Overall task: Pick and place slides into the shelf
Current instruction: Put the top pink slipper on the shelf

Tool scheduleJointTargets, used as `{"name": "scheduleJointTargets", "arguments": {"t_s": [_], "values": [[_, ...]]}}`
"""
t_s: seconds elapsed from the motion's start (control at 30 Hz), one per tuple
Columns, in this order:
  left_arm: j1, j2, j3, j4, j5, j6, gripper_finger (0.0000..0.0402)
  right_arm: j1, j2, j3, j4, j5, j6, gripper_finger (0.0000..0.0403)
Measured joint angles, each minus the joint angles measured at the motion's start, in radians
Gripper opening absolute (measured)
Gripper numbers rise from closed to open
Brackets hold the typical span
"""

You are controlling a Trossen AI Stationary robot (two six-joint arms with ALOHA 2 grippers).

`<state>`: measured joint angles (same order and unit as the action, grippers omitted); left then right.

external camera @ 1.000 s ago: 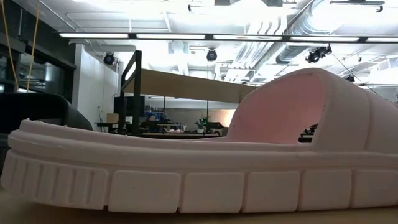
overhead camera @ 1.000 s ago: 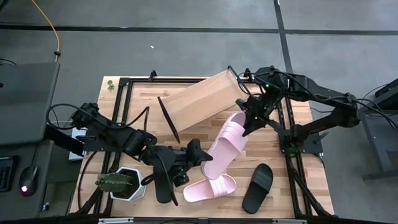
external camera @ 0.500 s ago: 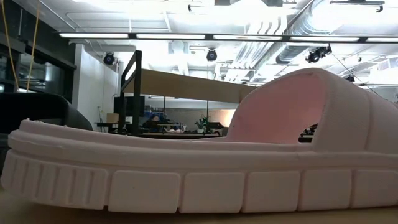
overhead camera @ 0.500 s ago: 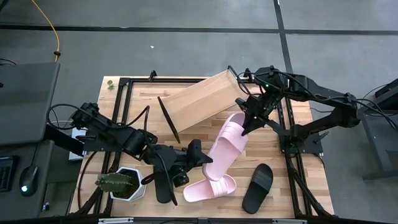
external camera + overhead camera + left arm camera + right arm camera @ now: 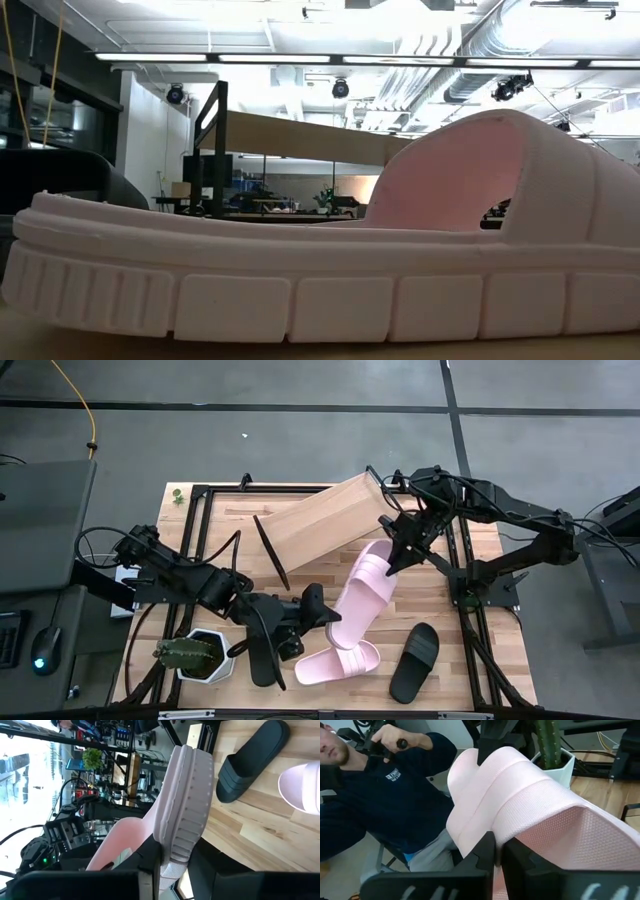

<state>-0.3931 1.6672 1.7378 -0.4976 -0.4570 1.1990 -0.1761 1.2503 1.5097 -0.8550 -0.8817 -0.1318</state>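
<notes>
A pale pink slide (image 5: 362, 595) spans between both grippers over the table's middle. My left gripper (image 5: 318, 610) is shut on its heel end, my right gripper (image 5: 393, 563) on its strap. The second pink slide (image 5: 338, 663) lies sole-down near the table's near edge and fills the low view (image 5: 320, 270). One black slide (image 5: 415, 658) lies to its right, and a dark shape (image 5: 262, 655) under my left arm may be the other. The light-wood shelf (image 5: 320, 520) sits askew at the far side, a black frame end (image 5: 270, 550) toward the left. My left gripper (image 5: 175, 862) pinches the held slide's sole at the heel end (image 5: 176, 851), one finger on each face. It comes level from the table's left. The slide is held sole-down and appears clear of the tabletop. My right gripper (image 5: 497, 852) pinches the edge of the held slide's wide strap (image 5: 520, 827) between its two fingers (image 5: 485, 851). It comes from the far right, slanting down. The slide stretches away from it toward my left gripper.
A white pot with a cactus (image 5: 200, 653) stands at the near left corner and a small green plant (image 5: 177, 495) at the far left corner. Black frame rails (image 5: 465, 575) run along the table's sides. A seated person (image 5: 385, 800) shows beyond the table.
</notes>
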Motion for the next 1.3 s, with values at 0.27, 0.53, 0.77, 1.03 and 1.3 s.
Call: {"name": "scheduleJointTargets", "arguments": {"t_s": [0.27, 0.53, 0.77, 1.03, 1.3], "values": [[-0.001, 0.0, 0.0, 0.0, -0.007, -0.006, 0.0054, -0.012, -0.007, 0.0, 0.0, 0.057, 0.022, 0.0063], [-0.001, 0.0, 0.0, -0.016, -0.046, -0.05, 0.0054, -0.096, -0.06, 0.0, 0.009, 0.145, 0.021, 0.0108], [0.0, 0.0, 0.0, -0.029, -0.163, -0.084, 0.0051, -0.165, -0.133, 0.0, 0.008, 0.259, 0.028, 0.0119], [0.026, 0.0, 0.0, -0.026, -0.296, -0.175, 0.0051, -0.17, -0.167, 0.0, 0.004, 0.307, 0.056, 0.0119], [0.081, 0.0, 0.0, -0.036, -0.391, -0.31, 0.0051, -0.17, -0.167, 0.0, -0.021, 0.456, 0.082, 0.0119]]}}
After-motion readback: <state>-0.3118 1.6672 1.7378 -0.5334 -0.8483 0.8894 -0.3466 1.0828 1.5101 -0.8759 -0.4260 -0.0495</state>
